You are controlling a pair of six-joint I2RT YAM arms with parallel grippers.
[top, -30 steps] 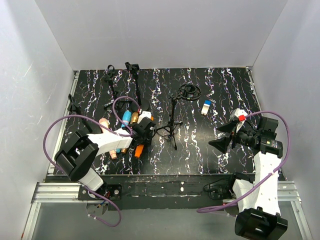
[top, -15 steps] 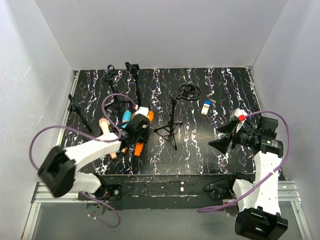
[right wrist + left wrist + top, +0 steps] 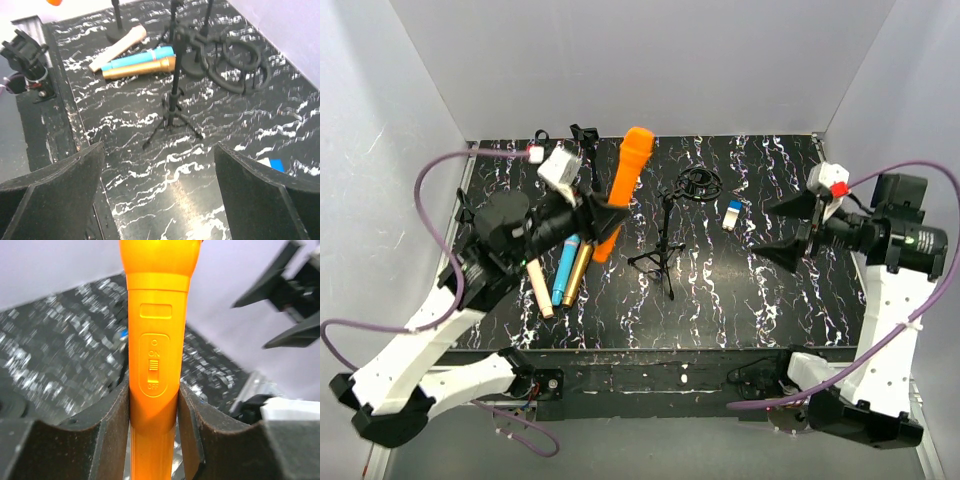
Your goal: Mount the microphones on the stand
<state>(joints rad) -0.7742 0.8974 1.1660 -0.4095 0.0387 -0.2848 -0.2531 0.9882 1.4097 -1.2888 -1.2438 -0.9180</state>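
My left gripper (image 3: 601, 216) is shut on the orange microphone (image 3: 628, 170) and holds it lifted above the table's left side, head up and away. In the left wrist view the microphone's (image 3: 155, 340) switch faces the camera, and both fingers (image 3: 112, 432) press its handle around the gripper (image 3: 153, 426). The pink-beige (image 3: 538, 290), light blue (image 3: 565, 270) and gold-bronze (image 3: 579, 274) microphones lie side by side on the table. A tripod stand (image 3: 669, 238) with a ring mount (image 3: 698, 185) stands mid-table. My right gripper (image 3: 788, 228) hangs open and empty at the right, also (image 3: 160, 190).
More black stands are at the back left (image 3: 585, 140) and left edge (image 3: 468, 214). A small blue-and-white block (image 3: 733, 213) lies right of the ring mount. In the right wrist view the tripod stand (image 3: 175, 95) and three lying microphones (image 3: 137, 59) are ahead.
The left arm has raised the orange microphone off the table, up and toward the back. The right arm has lifted and shifted toward the back right, its jaws still wide.
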